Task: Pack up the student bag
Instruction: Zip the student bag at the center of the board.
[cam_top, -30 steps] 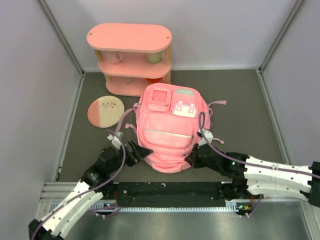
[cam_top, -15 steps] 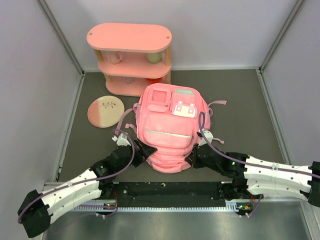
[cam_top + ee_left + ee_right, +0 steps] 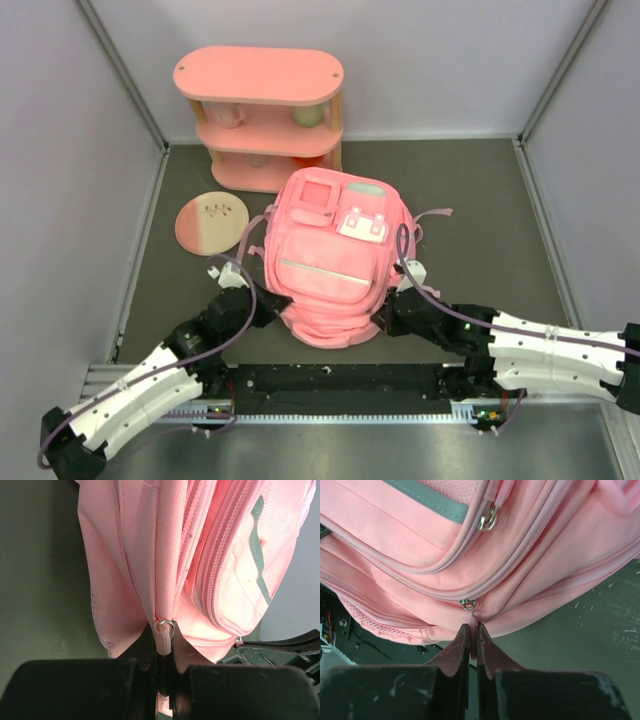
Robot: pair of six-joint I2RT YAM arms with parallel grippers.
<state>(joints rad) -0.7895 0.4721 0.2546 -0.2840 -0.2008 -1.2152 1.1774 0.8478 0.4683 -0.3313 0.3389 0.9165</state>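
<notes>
A round pink plate [image 3: 210,222] lies near the left wall, apart from the bag. The left gripper [image 3: 272,302] is pressed together, pinching a zip pull [image 3: 164,639] at the near left edge of the student bag [image 3: 330,255]. The bag lies in the middle of the grey surface [image 3: 490,220], its far edge just beside the pink shelf [image 3: 258,75]. The right gripper [image 3: 385,318] is pressed together too, pinching another zip pull [image 3: 471,630] at the bag's near right edge. More grey surface shows on the bag's right.
</notes>
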